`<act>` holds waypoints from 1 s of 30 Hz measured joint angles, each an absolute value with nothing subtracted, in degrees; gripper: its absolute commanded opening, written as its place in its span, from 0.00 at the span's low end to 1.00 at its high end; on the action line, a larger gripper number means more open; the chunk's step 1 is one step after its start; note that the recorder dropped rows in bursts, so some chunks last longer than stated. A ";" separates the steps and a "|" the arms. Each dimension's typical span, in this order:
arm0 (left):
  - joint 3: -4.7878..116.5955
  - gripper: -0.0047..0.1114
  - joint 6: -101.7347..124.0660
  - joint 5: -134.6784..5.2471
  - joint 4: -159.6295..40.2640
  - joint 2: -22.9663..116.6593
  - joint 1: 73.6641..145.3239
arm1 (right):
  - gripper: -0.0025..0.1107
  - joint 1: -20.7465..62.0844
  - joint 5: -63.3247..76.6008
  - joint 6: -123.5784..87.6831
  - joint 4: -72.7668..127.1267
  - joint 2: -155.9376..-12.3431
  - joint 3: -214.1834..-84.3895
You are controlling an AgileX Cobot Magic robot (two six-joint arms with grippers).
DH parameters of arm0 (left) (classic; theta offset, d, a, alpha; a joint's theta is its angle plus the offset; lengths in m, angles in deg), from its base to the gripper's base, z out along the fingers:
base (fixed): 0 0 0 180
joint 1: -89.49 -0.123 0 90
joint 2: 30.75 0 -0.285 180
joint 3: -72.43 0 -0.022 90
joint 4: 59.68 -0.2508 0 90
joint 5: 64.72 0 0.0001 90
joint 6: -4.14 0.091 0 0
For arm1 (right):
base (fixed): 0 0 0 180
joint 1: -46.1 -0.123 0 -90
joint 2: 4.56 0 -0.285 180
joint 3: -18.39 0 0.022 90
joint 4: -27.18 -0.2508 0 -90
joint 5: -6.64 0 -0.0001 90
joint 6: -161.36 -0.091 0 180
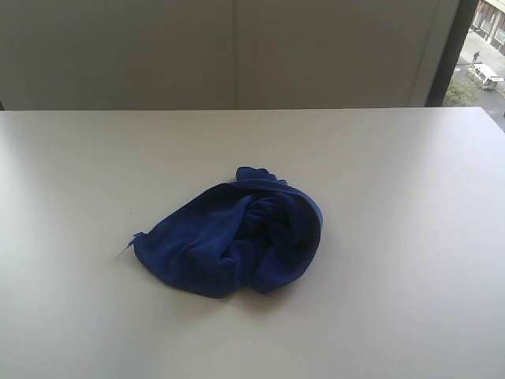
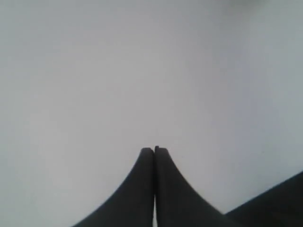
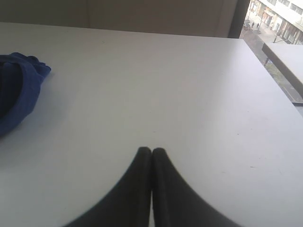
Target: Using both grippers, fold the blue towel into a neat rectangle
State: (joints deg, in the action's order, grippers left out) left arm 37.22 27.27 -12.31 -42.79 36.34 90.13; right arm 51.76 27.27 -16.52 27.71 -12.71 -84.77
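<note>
White bench point(image 1: 410, 237), plain top; crumpled blue towel point(image 1: 229, 245) in a heap near its middle, nothing else on it.

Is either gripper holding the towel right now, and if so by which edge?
Nothing is held. The left gripper and right gripper are both shut on nothing, and the blue towel lies crumpled on the table.

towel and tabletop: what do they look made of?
Towel: soft, matte, fuzzy cloth, probably microfibre or fleece. It slumps in loose crumpled folds with no shine.
Table: smooth, hard, off-white top, possibly laminate or painted board. It looks flat with a faint sheen and no visible grain.
</note>
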 measured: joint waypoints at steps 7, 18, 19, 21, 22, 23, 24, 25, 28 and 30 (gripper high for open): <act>37.91 0.04 53.54 -17.45 -15.14 49.13 90.13 | 0.02 51.76 27.27 -16.52 27.71 -12.71 -84.77; 67.53 0.04 59.17 -0.56 -14.94 79.19 89.51 | 0.02 51.76 27.27 -16.52 27.71 -12.71 -84.77; 70.16 0.04 59.22 -0.12 -15.24 80.70 89.36 | 0.02 51.76 27.27 -16.52 27.71 -12.71 -84.77; 74.73 0.04 59.22 -0.12 -15.24 83.54 88.87 | 0.02 51.76 27.27 -16.52 27.71 -12.71 -84.77; 76.82 0.04 59.22 -0.12 -15.24 84.99 88.72 | 0.02 51.76 27.27 -16.52 27.71 -12.71 -84.77; 78.56 0.04 59.22 -0.12 -15.24 86.05 88.74 | 0.02 51.76 27.27 -16.52 27.71 -12.71 -84.77; 80.00 0.04 59.34 -0.12 -15.14 87.29 88.65 | 0.02 51.76 27.27 -16.52 27.71 -12.71 -84.77; 81.16 0.04 59.75 -0.12 -14.66 88.45 88.65 | 0.02 51.76 27.27 -16.52 27.71 -12.71 -84.77; 83.29 0.09 61.85 -0.12 -12.01 91.53 88.65 | 0.02 51.76 27.27 -16.52 27.71 -12.71 -84.77; 83.72 0.20 63.92 -0.12 -10.51 93.32 88.65 | 0.02 51.76 27.27 -16.52 27.71 -12.71 -84.77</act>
